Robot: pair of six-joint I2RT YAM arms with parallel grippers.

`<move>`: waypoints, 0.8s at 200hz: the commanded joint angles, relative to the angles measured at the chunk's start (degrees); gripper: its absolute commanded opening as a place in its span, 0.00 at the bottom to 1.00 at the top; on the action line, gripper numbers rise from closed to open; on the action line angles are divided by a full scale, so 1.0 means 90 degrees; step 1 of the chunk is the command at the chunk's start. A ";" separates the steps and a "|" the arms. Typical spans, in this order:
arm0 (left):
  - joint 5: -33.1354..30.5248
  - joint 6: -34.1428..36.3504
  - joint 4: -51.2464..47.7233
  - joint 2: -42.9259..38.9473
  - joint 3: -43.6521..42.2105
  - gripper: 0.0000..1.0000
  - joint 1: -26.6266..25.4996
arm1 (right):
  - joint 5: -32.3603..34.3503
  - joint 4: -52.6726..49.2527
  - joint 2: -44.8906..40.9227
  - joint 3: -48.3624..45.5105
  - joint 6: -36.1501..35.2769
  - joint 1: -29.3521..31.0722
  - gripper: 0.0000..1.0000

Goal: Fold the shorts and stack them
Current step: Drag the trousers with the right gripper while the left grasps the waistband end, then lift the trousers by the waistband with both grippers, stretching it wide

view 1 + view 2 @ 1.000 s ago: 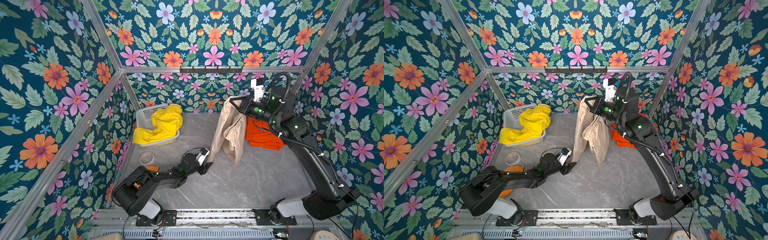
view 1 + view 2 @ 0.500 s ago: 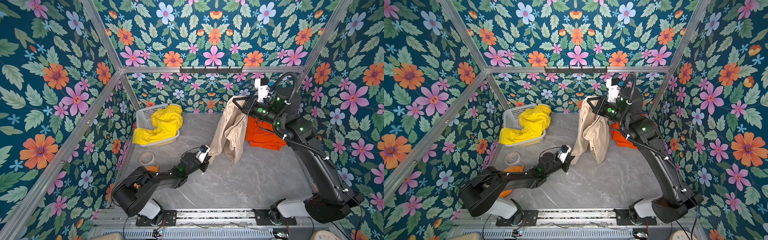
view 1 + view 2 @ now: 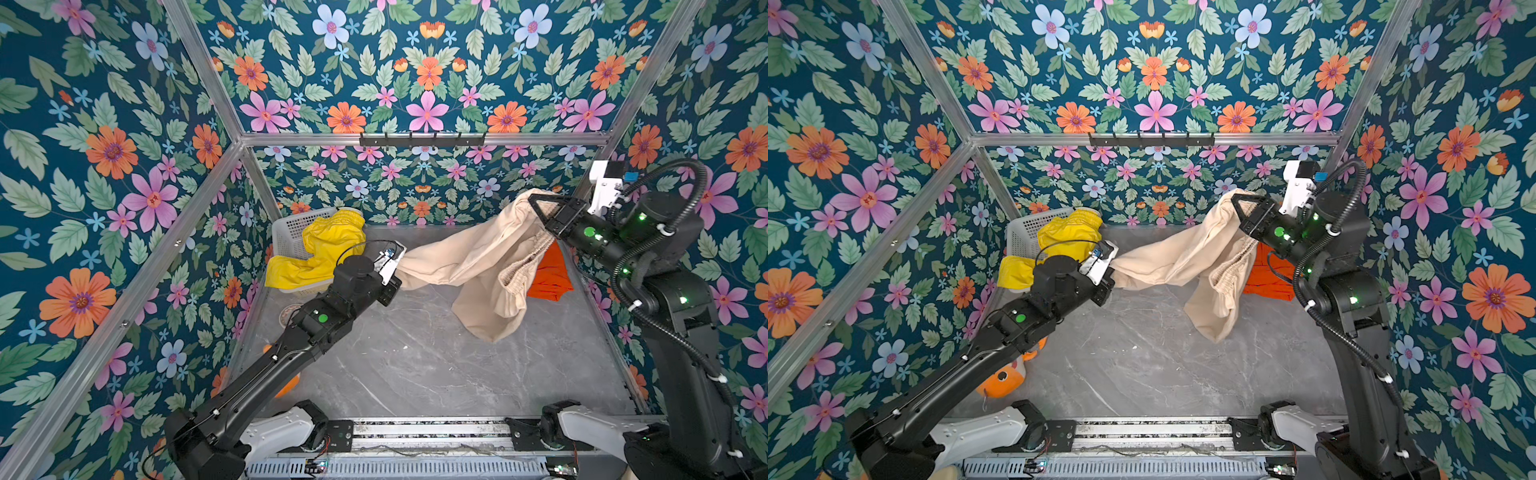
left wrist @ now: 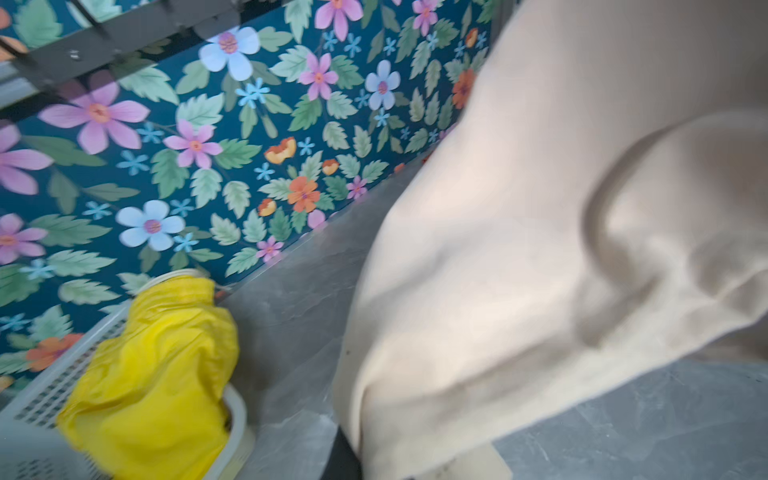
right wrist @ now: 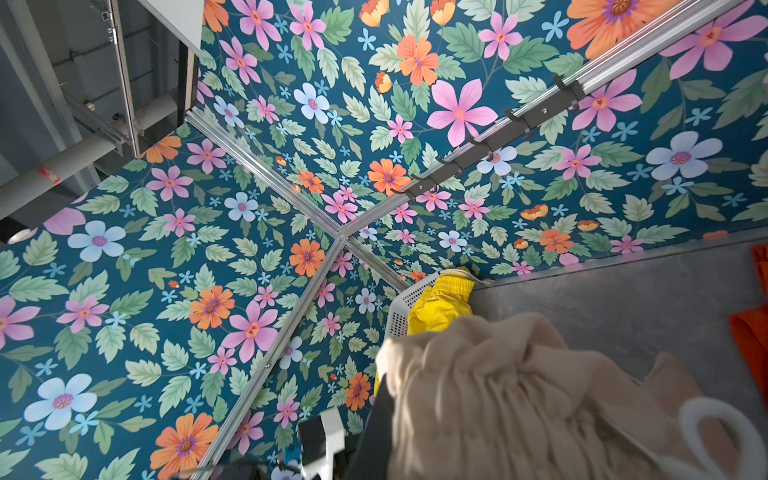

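The left gripper point(image 3: 395, 272) is clamped on a leg end of the beige cloth shorts with the elastic waistband point(image 3: 469, 257). The right gripper point(image 3: 539, 207) is pinched shut on the gathered waistband, held high above the grey marbled tabletop point(image 3: 415, 365). Between the two grippers the cloth spans as a slack, twisted band, and the other leg hangs free below the right gripper. Under and just beyond the right gripper lie the bright orange shorts point(image 3: 550, 274), flat on the tabletop. Behind the left gripper the bright yellow shorts point(image 3: 328, 245) spill over the rim of the white perforated plastic basket point(image 3: 291, 228). The step in hand looks like spreading the beige pair before folding. To do it well, the grippers should draw apart evenly until the twist comes out, then lower the cloth flat onto bare tabletop, clear of the orange pair and without trapping the free leg underneath. The left fingertips are buried in fabric, so exactly which part of the hem they hold is unclear. Whether the hanging hem touches the tabletop cannot be told. An orange plush fish point(image 3: 1000, 380) is half hidden under the left arm.
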 commanded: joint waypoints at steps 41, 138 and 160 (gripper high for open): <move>-0.1788 0.0653 -0.2656 -0.0245 0.2316 0.00 0.0037 | -0.0593 -0.1529 -0.0511 0.0133 -0.0087 -0.0158 0.00; -0.0991 0.1699 -0.2358 0.1070 0.3885 0.00 0.1644 | -0.1454 -0.1593 0.1023 0.0862 -0.0171 -0.0270 0.00; -0.0552 0.2031 -0.1994 0.2026 0.4550 0.00 0.2193 | -0.1930 -0.1105 0.2074 0.1536 -0.0023 -0.0651 0.00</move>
